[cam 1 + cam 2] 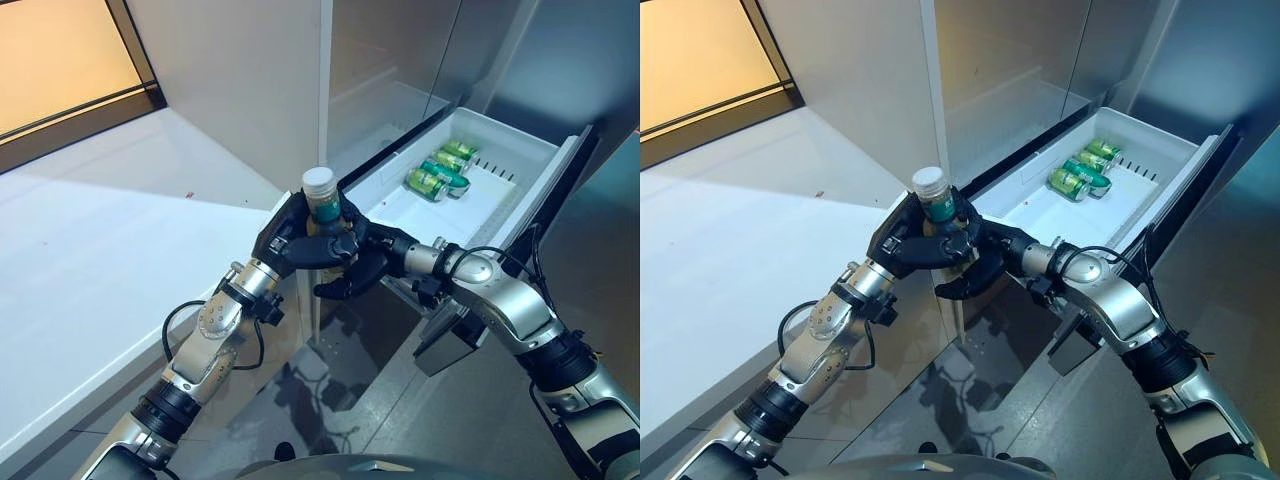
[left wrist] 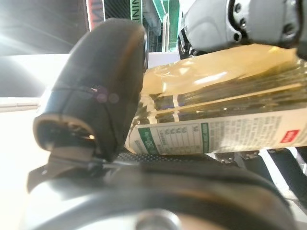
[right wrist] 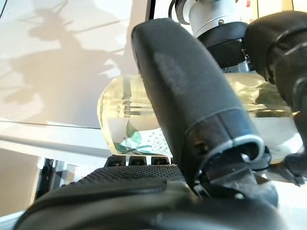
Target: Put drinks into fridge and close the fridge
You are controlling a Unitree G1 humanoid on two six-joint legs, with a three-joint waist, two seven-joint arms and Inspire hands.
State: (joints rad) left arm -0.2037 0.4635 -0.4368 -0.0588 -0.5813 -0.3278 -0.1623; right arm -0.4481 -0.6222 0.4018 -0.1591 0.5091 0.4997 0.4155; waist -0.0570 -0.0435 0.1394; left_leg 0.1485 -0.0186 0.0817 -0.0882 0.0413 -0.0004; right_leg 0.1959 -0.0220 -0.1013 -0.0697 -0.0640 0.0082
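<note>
Clear plastic bottle of pale yellow drink, white cap, green-and-white label, upright just beside the open fridge drawer's near corner. Left hand and right hand both curled round it. Green cans lying inside the drawer.

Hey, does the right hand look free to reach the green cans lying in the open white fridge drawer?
Probably not yet: the right hand and left hand both grip the white-capped drink bottle. The path to the green cans otherwise looks clear.
</note>
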